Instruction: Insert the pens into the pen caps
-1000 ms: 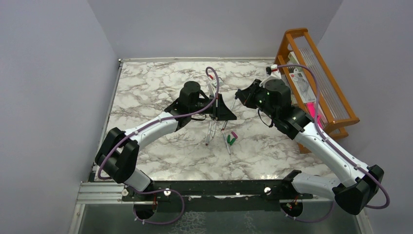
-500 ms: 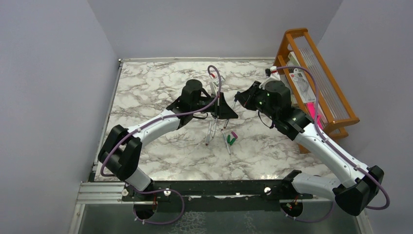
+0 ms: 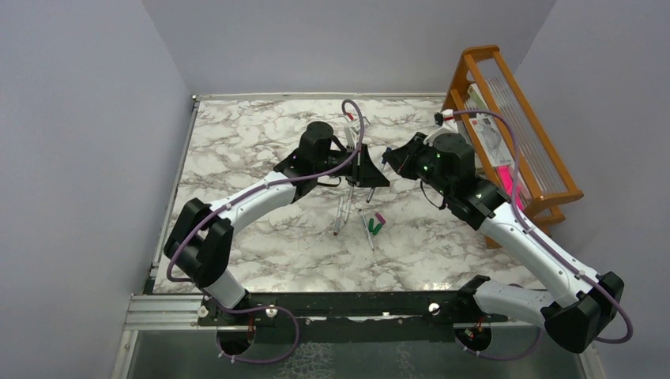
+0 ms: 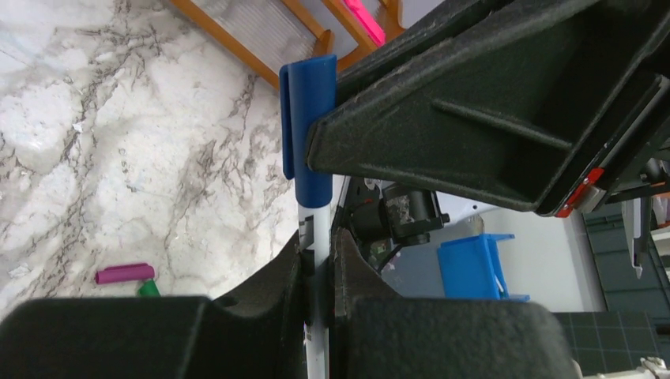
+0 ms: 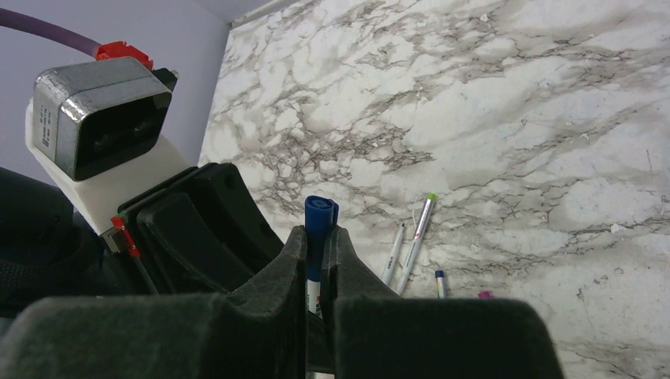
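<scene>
Both hands meet in the air over the middle of the surface [image 3: 253,142]. The left hand [image 4: 318,264] is clenched on the white barrel of a pen [image 4: 320,229], and the right hand [image 5: 318,257] is clenched on its blue cap [image 4: 308,118]. The pen's length runs along the cleft between the fingers, cap end outermost. I'd press straight along that line, without twisting, until the cap seats. Spare pens [image 3: 341,215] and loose caps [image 3: 380,217] lie below, slightly nearer.

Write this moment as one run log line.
left gripper: shut on pen | right gripper: shut on blue cap | blue cap: on pen end | magenta cap: loose on table
</scene>
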Robot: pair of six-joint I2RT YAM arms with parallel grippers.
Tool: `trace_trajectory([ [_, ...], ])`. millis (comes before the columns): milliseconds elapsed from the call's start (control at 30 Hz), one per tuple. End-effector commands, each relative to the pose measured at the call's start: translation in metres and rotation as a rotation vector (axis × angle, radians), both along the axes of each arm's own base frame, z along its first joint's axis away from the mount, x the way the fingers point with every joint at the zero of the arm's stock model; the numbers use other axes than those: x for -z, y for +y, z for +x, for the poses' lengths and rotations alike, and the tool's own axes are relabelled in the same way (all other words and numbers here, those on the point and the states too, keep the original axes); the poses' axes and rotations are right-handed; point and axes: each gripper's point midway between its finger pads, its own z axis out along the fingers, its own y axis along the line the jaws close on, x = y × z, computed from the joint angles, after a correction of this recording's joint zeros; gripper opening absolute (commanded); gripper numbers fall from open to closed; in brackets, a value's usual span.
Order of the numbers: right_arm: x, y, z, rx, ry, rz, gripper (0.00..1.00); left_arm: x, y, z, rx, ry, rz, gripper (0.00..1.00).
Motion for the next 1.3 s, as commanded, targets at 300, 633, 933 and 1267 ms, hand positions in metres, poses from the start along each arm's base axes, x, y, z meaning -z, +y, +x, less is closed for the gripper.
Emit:
trace_trajectory([
  [300,0.051,0.016,-0.044,-0.177,0.190,-0.036,0.01,-0.072,-0.019,0.041,-0.061,-0.239,-0.128,0.00],
  [633,0.079,0.020,-0.062,-0.235,0.295,-0.033,0.01,-0.107,-0.025,0.055,-0.067,-0.301,-0.180,0.00],
  [933,0.085,0.018,-0.063,-0.228,0.296,-0.046,0.01,-0.106,-0.025,0.069,-0.078,-0.300,-0.179,0.00],
  [1267,0.013,0.010,-0.033,-0.148,0.132,-0.084,0.14,-0.040,-0.006,0.059,-0.102,-0.222,-0.016,0.00],
])
